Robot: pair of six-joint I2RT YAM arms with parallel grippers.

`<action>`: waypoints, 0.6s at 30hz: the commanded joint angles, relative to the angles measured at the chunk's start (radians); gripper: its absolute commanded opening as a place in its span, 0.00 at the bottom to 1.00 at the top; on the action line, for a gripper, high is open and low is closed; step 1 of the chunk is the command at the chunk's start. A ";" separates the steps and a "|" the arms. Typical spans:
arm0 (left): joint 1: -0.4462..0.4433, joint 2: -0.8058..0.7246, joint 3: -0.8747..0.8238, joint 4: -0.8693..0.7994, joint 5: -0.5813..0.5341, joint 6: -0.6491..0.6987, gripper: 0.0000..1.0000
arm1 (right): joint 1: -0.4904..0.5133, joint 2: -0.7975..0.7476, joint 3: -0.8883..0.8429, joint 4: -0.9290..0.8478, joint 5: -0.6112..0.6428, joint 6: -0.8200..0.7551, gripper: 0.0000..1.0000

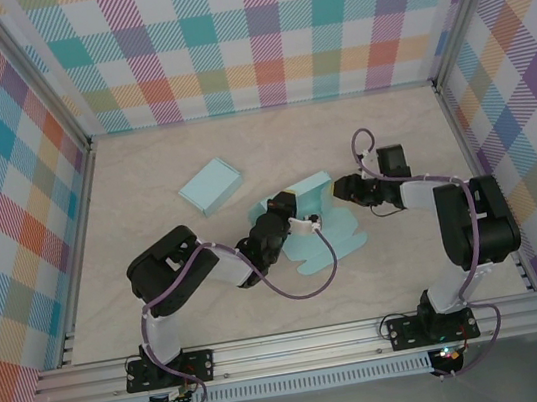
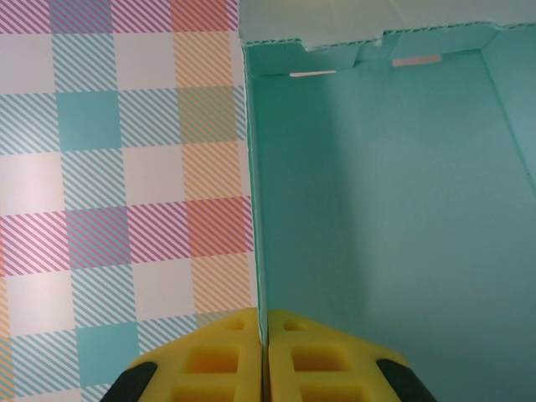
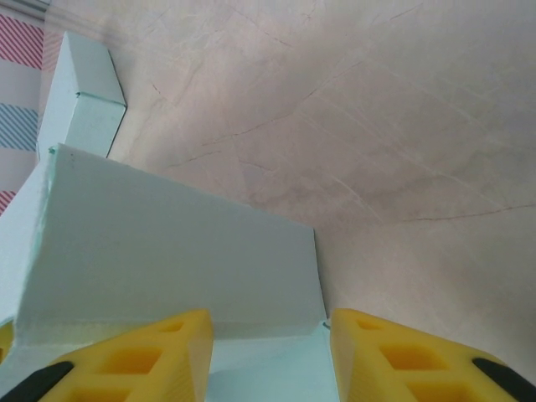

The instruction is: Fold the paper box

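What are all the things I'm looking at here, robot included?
Paper box: one, pale blue-green, half folded, table centre, flaps lying flat.
Closed box: one, pale blue, behind and left of the paper box.
Table: one, beige, marbled.
Checked walls: three, pastel plaid, around the table.
Metal rail: one, silver, near edge.
Left arm: one, black with purple cable, bolted near left.
Right arm: one, black with purple cable, bolted near right.
Left gripper: yellow pads, shut on a wall of the paper box.
Right gripper: yellow pads, open, at the paper box's right side.
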State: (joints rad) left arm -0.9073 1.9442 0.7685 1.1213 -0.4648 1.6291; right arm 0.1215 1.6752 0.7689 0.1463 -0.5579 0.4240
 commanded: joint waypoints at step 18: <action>0.005 0.014 -0.011 -0.101 0.037 -0.011 0.09 | 0.089 0.002 -0.081 0.168 0.018 -0.057 0.45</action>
State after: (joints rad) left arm -0.8997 1.9442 0.7685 1.1061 -0.4839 1.6165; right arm 0.1677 1.6871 0.7223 0.3111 -0.4862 0.4019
